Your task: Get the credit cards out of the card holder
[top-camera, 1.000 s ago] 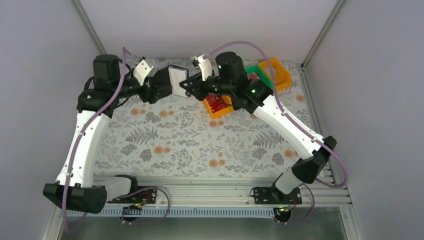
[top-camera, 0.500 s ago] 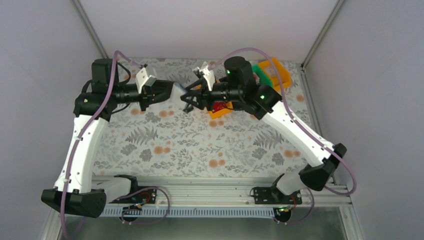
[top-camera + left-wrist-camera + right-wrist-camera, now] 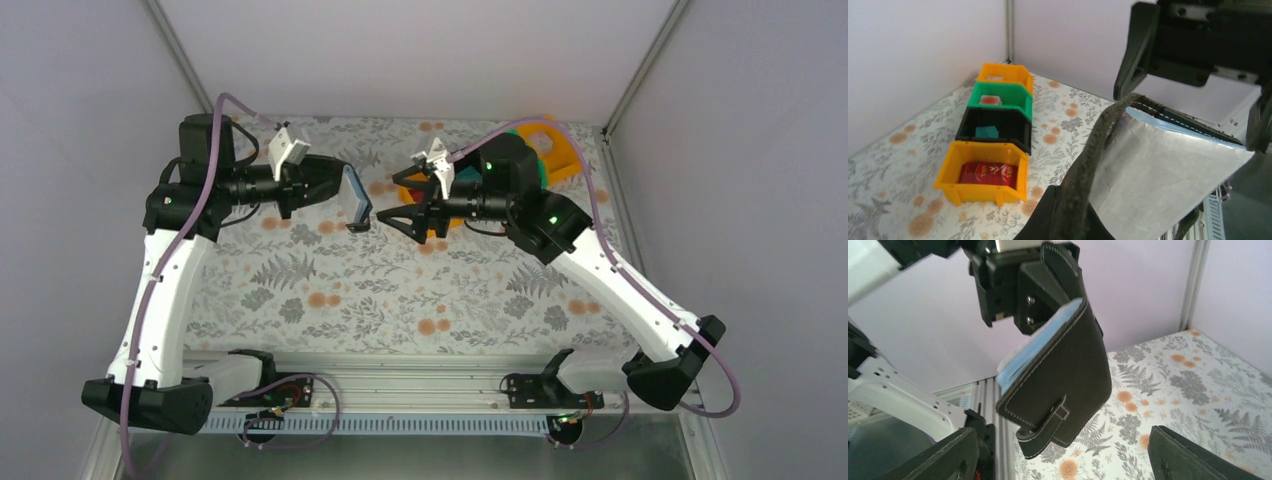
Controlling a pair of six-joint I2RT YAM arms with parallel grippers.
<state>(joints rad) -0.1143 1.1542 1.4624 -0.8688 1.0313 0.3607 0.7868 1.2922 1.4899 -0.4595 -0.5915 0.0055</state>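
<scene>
Left claw [image 3: 336,187] around 1 card holder [image 3: 357,198]

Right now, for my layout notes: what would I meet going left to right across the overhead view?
Left gripper → wallet it holds → right gripper, open → far orange bin.

We take this for a robotics lab test cell. Plain pale panel walls [image 3: 420,50] on aluminium posts [image 3: 640,70] close it in. Two arms [image 3: 165,290] are bolted to an aluminium rail [image 3: 420,385] at 6 o'clock, with loose cables [image 3: 300,400] beneath. A flowered cloth [image 3: 400,290] covers the table, and small plastic bins [image 3: 570,158] sit at 1 o'clock.
</scene>
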